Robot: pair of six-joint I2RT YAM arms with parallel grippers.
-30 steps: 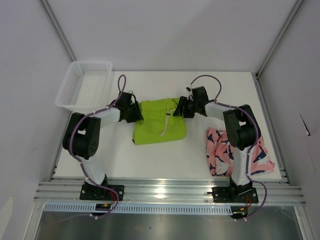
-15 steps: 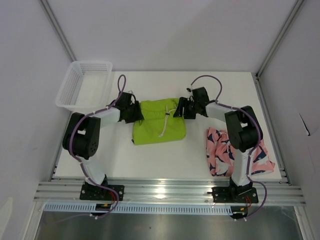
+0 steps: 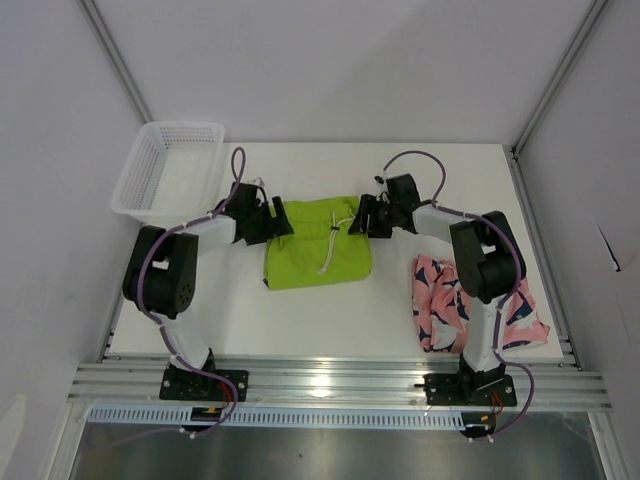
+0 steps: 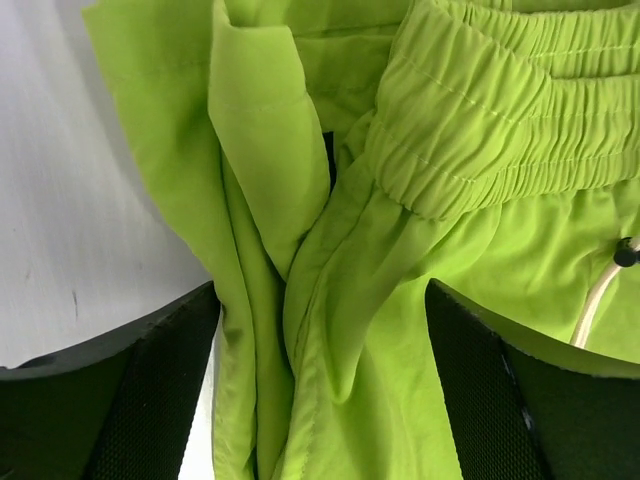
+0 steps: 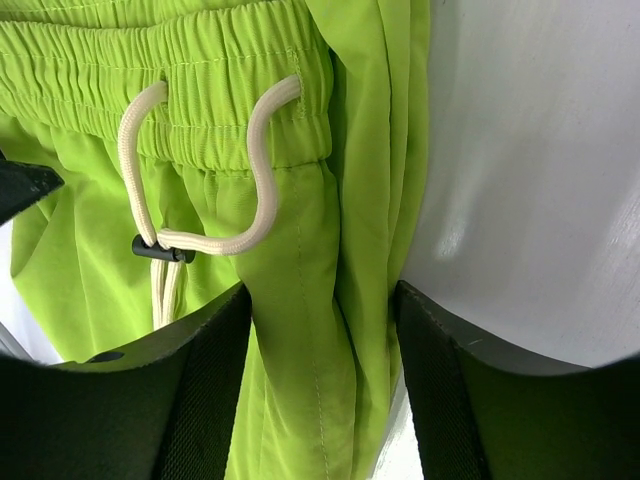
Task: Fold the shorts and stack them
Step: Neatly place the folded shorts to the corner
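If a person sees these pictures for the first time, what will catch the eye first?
The lime green shorts lie bright in the middle of the white table, with the left gripper and the right gripper at their two sides, each with a fabric edge inside its jaws. The pink patterned shorts lie at the near right, partly hidden by the right arm, and a white basket sits at the far left corner.
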